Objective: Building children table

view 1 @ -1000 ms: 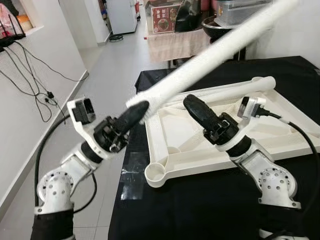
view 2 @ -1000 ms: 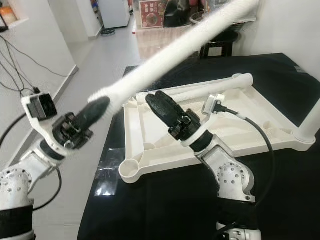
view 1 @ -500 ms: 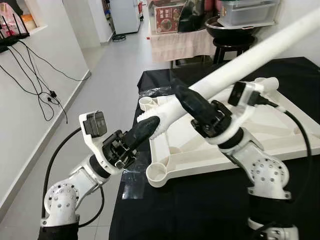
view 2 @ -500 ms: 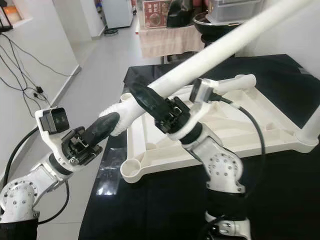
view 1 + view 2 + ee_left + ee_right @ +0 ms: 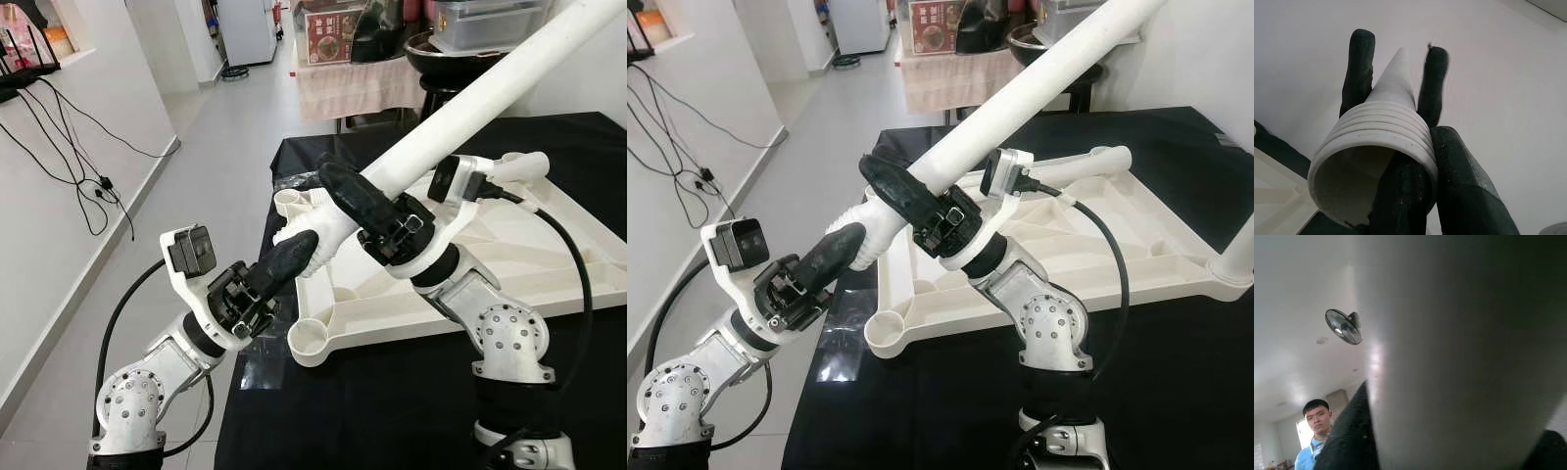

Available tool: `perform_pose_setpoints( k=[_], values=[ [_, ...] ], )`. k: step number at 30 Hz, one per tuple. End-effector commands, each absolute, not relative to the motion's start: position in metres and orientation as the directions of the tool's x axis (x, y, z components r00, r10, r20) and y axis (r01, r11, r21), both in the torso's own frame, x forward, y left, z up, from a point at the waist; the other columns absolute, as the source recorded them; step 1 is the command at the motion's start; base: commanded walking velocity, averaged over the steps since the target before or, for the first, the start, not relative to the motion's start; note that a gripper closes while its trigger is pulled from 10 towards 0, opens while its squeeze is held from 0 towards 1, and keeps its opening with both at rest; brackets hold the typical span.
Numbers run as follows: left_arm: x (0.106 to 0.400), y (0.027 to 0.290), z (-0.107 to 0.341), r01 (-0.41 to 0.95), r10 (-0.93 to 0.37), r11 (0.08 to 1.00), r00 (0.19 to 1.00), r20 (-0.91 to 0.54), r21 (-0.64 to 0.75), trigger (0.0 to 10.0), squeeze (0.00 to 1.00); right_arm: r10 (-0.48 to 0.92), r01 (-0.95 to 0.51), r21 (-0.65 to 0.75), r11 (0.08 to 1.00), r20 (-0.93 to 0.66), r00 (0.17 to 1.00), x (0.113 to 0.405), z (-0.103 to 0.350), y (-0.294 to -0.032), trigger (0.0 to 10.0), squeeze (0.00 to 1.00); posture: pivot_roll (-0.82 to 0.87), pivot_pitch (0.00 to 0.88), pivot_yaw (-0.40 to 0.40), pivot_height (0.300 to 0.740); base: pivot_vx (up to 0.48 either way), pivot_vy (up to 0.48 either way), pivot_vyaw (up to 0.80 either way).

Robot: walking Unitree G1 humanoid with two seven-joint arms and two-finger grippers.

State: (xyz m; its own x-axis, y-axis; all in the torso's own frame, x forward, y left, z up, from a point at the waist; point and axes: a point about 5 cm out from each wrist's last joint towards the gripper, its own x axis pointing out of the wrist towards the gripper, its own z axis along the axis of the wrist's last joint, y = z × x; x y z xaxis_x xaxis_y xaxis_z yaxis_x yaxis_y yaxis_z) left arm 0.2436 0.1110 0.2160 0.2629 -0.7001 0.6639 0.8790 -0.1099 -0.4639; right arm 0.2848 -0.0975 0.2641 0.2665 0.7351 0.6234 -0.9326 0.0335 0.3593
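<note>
We hold the white table leg (image 5: 460, 108) in the air with both claws, the left claw (image 5: 290, 258) closed on its ribbed lower end and the right claw (image 5: 358, 200) clamped round the shaft just above, while the leg slants up over the upturned white tabletop (image 5: 549, 264) lying on the black-draped desk (image 5: 392, 411). One leg at the right edge looks fitted. The near corner socket (image 5: 306, 341) is empty, so we judge the build roughly a quarter done.
</note>
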Motion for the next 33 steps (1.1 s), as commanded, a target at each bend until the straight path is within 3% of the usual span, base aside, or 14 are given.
perform_pose_setpoints(
  k=[1,10,11,12,13,17,23,24,27,29,30,31,32,33],
  values=[
    [0.24,0.101,0.212,0.859,-0.736,-0.143,0.24,0.633,-0.492,10.0,0.0,0.751,-0.944,0.329,-0.001,0.624,0.216,0.282,0.271,-0.087,0.0,0.0,-0.11,0.0,0.077,0.74,0.0,0.0,0.0],
    [0.239,0.096,0.209,0.854,-0.734,-0.136,0.253,0.63,-0.502,10.0,0.0,0.741,-0.947,0.32,0.007,0.634,0.219,0.284,0.273,-0.089,0.0,0.0,-0.11,0.0,0.079,0.74,0.0,0.0,0.0],
    [0.244,0.102,0.211,0.849,-0.683,-0.111,0.313,0.66,-0.517,10.0,1.0,0.739,-0.947,0.321,0.018,0.633,0.229,0.285,0.273,-0.09,0.0,0.0,-0.11,0.0,0.079,0.74,0.0,0.0,0.0],
    [0.244,0.102,0.211,0.849,-0.683,-0.111,0.313,0.66,-0.517,10.0,1.0,0.739,-0.947,0.321,0.018,0.633,0.229,0.285,0.273,-0.09,0.0,0.0,-0.11,0.0,0.079,0.74,0.0,0.0,0.0],
    [0.249,0.11,0.212,0.836,-0.609,-0.074,0.394,0.689,-0.544,10.0,1.0,0.731,-0.943,0.33,0.047,0.632,0.258,0.289,0.273,-0.093,0.0,0.0,-0.1,0.0,0.081,0.74,0.0,0.0,0.0],
    [0.248,0.119,0.207,0.818,-0.605,-0.001,0.457,0.652,-0.575,10.0,1.0,0.701,-0.924,0.364,0.118,0.629,0.337,0.299,0.273,-0.098,0.0,0.0,-0.1,0.0,0.08,0.74,0.0,0.0,0.0],
    [0.23,0.132,0.189,0.801,-0.7,0.128,0.491,0.519,-0.586,10.0,1.0,0.594,-0.851,0.454,0.264,0.618,0.514,0.321,0.275,-0.115,0.0,0.0,-0.09,0.006,0.079,0.74,0.0,0.0,0.0],
    [0.23,0.132,0.189,0.801,-0.7,0.128,0.491,0.519,-0.586,10.0,1.0,0.594,-0.851,0.454,0.264,0.618,0.514,0.321,0.275,-0.115,0.0,0.0,-0.09,0.006,0.079,0.74,0.0,0.0,0.0],
    [0.215,0.143,0.179,0.765,-0.738,0.312,0.568,0.364,-0.563,10.0,1.0,0.547,-0.784,0.48,0.394,0.562,0.62,0.335,0.269,-0.13,0.0,0.0,-0.08,0.018,0.075,0.74,0.0,0.0,0.0],
    [0.215,0.143,0.179,0.765,-0.738,0.312,0.568,0.364,-0.563,10.0,1.0,0.547,-0.784,0.48,0.394,0.562,0.62,0.335,0.269,-0.13,0.0,0.0,-0.08,0.018,0.075,0.74,0.0,0.0,0.0],
    [0.215,0.146,0.178,0.746,-0.721,0.377,0.608,0.331,-0.549,10.0,1.0,0.584,-0.786,0.434,0.439,0.528,0.617,0.334,0.265,-0.128,0.0,0.0,-0.07,0.031,0.071,0.74,0.0,0.0,0.0],
    [0.218,0.151,0.177,0.699,-0.678,0.467,0.676,0.289,-0.541,10.0,1.0,0.654,-0.808,0.348,0.475,0.475,0.589,0.331,0.259,-0.122,4.0,0.0,-0.06,0.043,0.066,0.74,0.0,0.0,0.0],
    [0.218,0.151,0.177,0.699,-0.678,0.467,0.676,0.289,-0.541,10.0,1.0,0.654,-0.808,0.348,0.475,0.475,0.589,0.331,0.259,-0.122,4.0,0.0,-0.06,0.043,0.066,0.74,0.0,0.0,0.0],
    [0.222,0.157,0.174,0.639,-0.63,0.577,0.744,0.22,-0.509,10.0,1.0,0.733,-0.84,0.25,0.482,0.41,0.543,0.326,0.252,-0.115,10.0,0.0,-0.06,0.045,0.064,0.74,0.0,0.0,0.0]
  ],
)
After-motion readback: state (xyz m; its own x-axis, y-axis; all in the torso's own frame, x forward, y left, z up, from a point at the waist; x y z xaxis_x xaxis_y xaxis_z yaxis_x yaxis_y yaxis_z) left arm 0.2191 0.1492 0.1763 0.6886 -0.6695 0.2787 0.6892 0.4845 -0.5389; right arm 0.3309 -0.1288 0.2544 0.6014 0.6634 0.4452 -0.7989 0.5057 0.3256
